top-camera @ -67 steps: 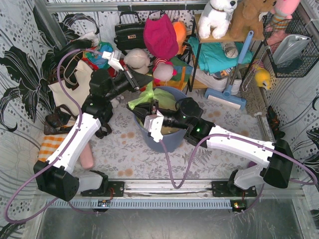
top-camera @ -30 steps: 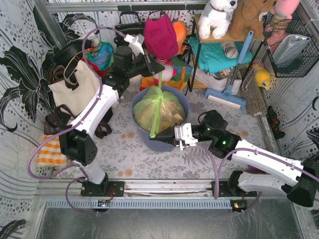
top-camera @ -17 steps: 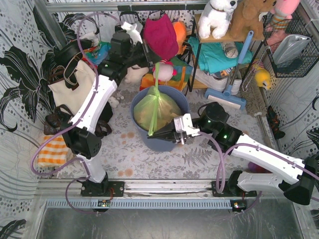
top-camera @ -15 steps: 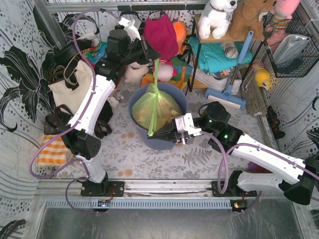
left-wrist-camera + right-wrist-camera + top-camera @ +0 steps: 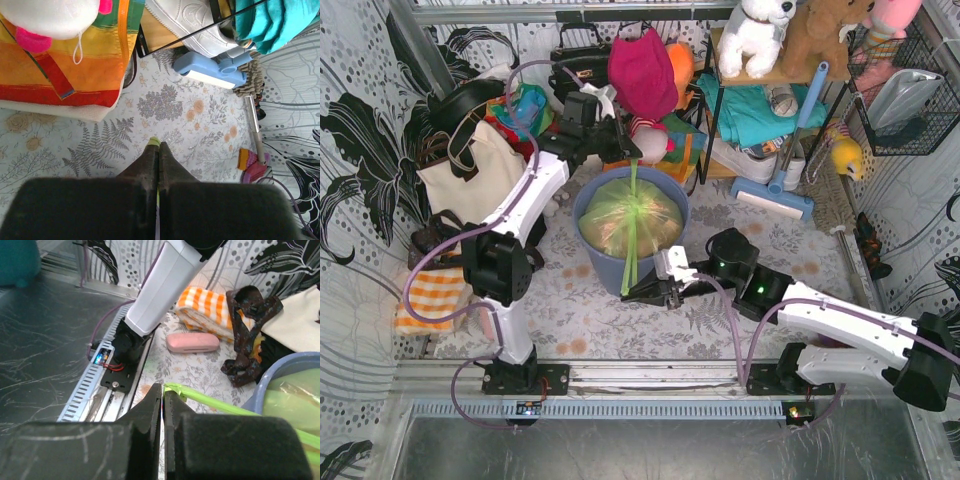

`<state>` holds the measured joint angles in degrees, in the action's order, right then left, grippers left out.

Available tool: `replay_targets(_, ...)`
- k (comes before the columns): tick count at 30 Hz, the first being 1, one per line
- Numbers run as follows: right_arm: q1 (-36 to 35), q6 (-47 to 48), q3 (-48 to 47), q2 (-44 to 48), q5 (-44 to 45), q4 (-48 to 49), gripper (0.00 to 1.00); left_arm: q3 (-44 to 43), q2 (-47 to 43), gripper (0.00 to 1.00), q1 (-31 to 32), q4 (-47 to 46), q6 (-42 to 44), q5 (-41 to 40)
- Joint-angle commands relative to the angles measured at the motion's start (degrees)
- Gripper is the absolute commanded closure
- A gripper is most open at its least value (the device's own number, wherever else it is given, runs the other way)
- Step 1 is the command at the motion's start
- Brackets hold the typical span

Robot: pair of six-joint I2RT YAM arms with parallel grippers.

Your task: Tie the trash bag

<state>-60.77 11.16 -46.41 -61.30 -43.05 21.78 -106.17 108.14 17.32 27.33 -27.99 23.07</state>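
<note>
The bag (image 5: 632,215) sat back down in the bin (image 5: 592,255), where half a second earlier it had hung lifted and drawn to a peak under the left gripper (image 5: 627,150). That gripper had come in to just beyond the far rim, fingers pressed together on one green tail, and the right gripper (image 5: 633,294) had backed toward the near edge, pinching the other tail (image 5: 210,401), so both tails ran taut and opposed across the top. Judged: the mouth was being cinched tight, though no knot could be made out
</note>
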Motion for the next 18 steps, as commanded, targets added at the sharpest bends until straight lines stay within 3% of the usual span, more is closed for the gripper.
replay_targets(1,-8.27,-4.17,-1.55,1.62,-15.23,-3.72,1.00,-5.96,5.80,1.00,-5.32,-11.63,6.05,-15.17)
replay_targets(11,-13.35,12.81,-19.78,-0.93,-11.96,-28.00,1.00,-20.93,5.94,1.00,-6.18,-6.78,5.28,-12.41)
replay_targets(18,-15.08,10.81,-16.91,-0.11,-10.66,-25.84,1.00,-16.77,6.00,1.00,-6.17,-8.18,5.25,-13.11)
